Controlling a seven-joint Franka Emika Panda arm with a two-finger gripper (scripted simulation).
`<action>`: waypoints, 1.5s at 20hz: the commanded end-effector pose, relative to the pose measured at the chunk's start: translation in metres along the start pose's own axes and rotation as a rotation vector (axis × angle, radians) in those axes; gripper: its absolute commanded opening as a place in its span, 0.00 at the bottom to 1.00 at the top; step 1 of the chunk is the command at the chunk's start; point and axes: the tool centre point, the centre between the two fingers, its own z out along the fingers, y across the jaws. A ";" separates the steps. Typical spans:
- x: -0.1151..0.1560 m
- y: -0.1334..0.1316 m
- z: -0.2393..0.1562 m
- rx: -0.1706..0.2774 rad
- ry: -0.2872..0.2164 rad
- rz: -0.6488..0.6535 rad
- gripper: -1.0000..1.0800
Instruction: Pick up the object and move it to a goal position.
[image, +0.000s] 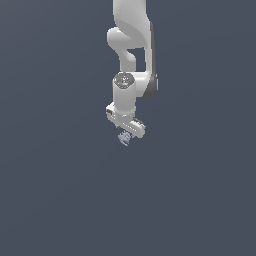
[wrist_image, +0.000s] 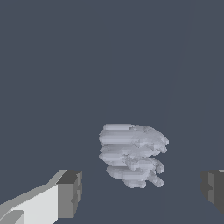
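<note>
Exterior view: white Panda arm (image: 131, 45) comes down from the top centre of the frame, wrist pointing down, ending in the gripper (image: 128, 134) a little above frame centre. The object (image: 124, 138), a tiny pale blue-lavender jagged lump, sits right at the lower tip of the gripper, slightly toward the exterior view's left of the hand's white bar; far smaller than the bar. At this size cannot tell from this view whether the lump touches a finger or lies just under them. Everything else in the frame is flat dark slate-grey ground (image: 60, 200), no visible edge or markings. Wrist view: the object (wrist_image: 132, 155) fills the lower-middle of the frame, a ridged, layered pale lump with ragged edges, lying on the same dark ground (wrist_image: 109, 52). Two fingertips (wrist_image: 69, 194) show at the lower corners, one white with a dark grey pad at lower left, the other only a dark pad sliver at the lower right edge. Gripper (wrist_image: 141, 190) jaws are wide apart, clear dark gaps between each pad and the lump, nothing gripped. The lump sits between the two fingers, nearer the lower-left one.
</note>
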 end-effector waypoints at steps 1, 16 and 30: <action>-0.001 0.000 0.008 -0.001 -0.001 0.001 0.96; -0.001 0.001 0.044 0.000 -0.001 0.004 0.00; -0.002 -0.003 0.033 0.001 0.000 0.004 0.00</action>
